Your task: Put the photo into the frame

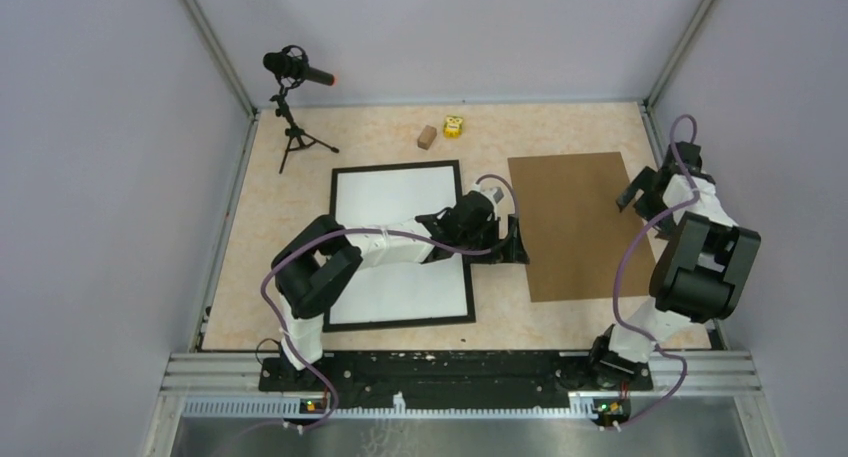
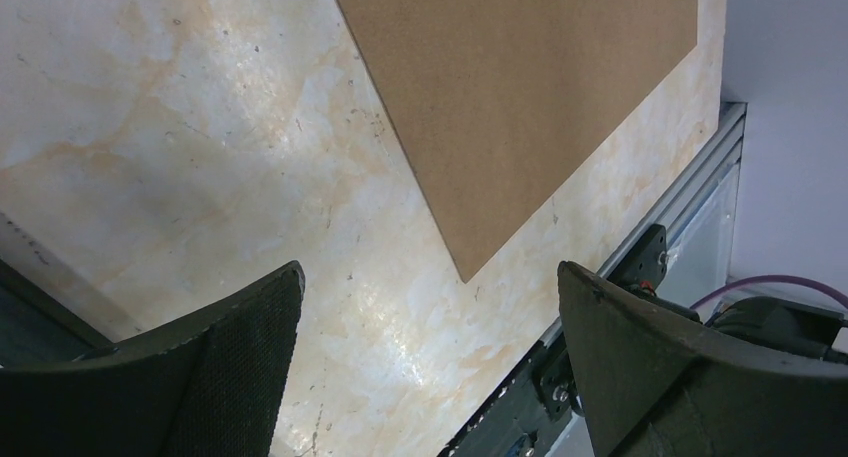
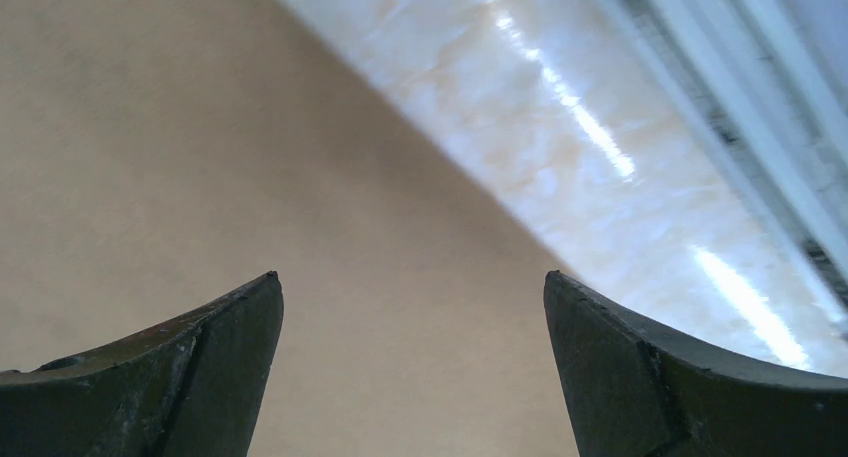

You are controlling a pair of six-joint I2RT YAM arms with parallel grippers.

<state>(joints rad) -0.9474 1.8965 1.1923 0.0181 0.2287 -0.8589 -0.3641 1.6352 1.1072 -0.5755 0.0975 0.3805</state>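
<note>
The black frame lies flat at the table's left centre. A plain white sheet, the photo with its white back up, lies inside it; no cat picture shows. My left arm stretches across the frame. My left gripper is open and empty over bare table between the frame and the brown cardboard board. In the left wrist view the gripper has tabletop and a corner of the board between its fingers. My right gripper is open and empty over the board's right edge, as the right wrist view shows.
A microphone on a tripod stands at the back left. A small brown block and a yellow toy sit at the back centre. The cardboard board fills much of both wrist views. A metal rail runs along the front edge.
</note>
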